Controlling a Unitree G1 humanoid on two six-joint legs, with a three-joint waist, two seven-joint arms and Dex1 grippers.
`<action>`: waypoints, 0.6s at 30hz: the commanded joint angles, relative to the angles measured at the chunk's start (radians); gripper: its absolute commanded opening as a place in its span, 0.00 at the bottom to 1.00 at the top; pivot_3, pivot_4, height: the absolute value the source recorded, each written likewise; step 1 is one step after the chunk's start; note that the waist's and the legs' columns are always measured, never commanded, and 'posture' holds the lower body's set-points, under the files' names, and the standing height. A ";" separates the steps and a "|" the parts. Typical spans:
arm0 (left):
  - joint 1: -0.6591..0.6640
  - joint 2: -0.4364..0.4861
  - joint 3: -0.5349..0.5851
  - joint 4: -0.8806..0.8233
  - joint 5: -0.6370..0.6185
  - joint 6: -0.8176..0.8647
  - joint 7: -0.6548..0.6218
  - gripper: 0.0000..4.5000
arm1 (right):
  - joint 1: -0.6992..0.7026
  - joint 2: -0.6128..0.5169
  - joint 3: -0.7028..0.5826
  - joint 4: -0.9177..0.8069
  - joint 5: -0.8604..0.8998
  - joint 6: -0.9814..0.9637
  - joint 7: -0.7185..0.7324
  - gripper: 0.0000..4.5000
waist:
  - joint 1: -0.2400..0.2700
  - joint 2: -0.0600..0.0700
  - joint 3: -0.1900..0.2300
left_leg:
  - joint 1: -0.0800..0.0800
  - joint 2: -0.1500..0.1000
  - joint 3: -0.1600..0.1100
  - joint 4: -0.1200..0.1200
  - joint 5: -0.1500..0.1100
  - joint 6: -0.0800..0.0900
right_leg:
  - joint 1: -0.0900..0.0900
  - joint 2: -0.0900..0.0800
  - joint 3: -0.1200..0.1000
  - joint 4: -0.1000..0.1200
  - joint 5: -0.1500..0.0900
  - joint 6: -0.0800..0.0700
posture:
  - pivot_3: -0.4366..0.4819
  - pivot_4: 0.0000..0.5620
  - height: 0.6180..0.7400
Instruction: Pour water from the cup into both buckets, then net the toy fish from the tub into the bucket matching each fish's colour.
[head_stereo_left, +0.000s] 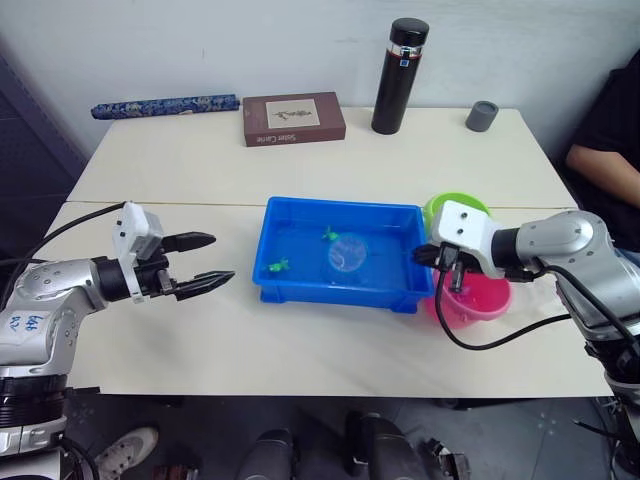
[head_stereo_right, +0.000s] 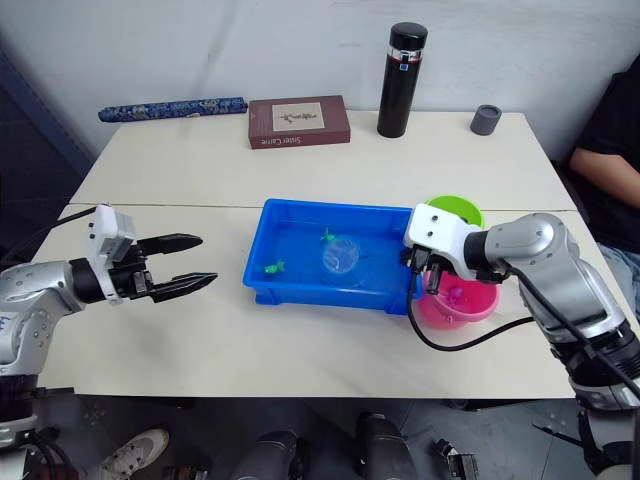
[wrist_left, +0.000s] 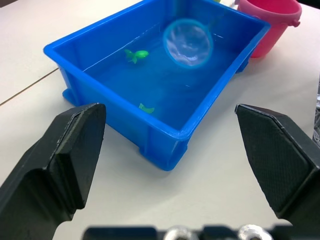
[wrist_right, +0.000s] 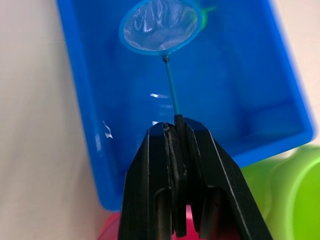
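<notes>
Tub (head_stereo_left: 300, 285): one, bright blue, shallow, holding water, near the middle of the table (head_stereo_left: 250, 350). Buckets: two, both touching or just beside the tub's right end — lime green bucket (head_stereo_left: 455, 206) at the far corner, pink bucket (head_stereo_left: 480, 305) at the near corner. Net (wrist_right: 159, 26): one, light-blue hoop over the water around the tub's middle, thin handle running back to the tub's right end. Green fish: two counted inside the tub, one (head_stereo_left: 328, 234) toward the far wall, one (head_stereo_left: 278, 266) close to the near wall, left of the hoop. Small magenta shape inside the pink bucket in the right eye view (too small to name with certainty).

Right gripper (wrist_right: 175, 131): fingers pinched tight on the net handle, poised over the tub's right end and the pink bucket. Left gripper (head_stereo_left: 208, 262): fingers spread wide, nothing between them, hovering left of the tub and apart from it.

Left wrist view: hoop tilted above the water, both fish, pink bucket beyond the tub. Right wrist view: clamp on the handle seen up close, plus an edge of each bucket. Eye views alone: black flask (head_stereo_left: 400, 75), brown box (head_stereo_left: 294, 118), grey cap (head_stereo_left: 481, 115) and a patterned blue roll (head_stereo_left: 165, 104), all well beyond the tub's far side.
</notes>
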 joint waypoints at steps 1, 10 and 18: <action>0.014 0.012 0.044 -0.059 -0.032 0.007 0.016 0.99 | -0.050 -0.005 0.010 -0.007 0.031 0.112 0.024 0.00 | -0.002 0.000 0.000 | 0.000 0.000 0.000 0.000 0.000 0.000 | 0.000 0.000 0.000 0.000 0.000 0.000 | 0.48 0.27 0.99; 0.003 -0.007 0.019 -0.084 -0.049 0.016 0.034 0.99 | -0.111 0.071 0.109 0.113 -0.002 0.282 -0.050 0.00 | -0.003 0.000 0.000 | 0.000 0.000 0.000 0.000 0.000 0.000 | 0.000 0.000 0.000 0.000 0.000 0.000 | 0.48 0.27 0.99; -0.018 -0.015 -0.003 -0.085 -0.038 0.008 0.040 0.99 | -0.189 0.217 0.102 0.272 -0.013 0.343 -0.186 0.00 | -0.006 0.000 0.000 | 0.000 0.000 0.000 0.000 0.000 0.000 | -0.001 0.000 0.000 0.001 0.000 0.000 | 0.48 0.27 0.99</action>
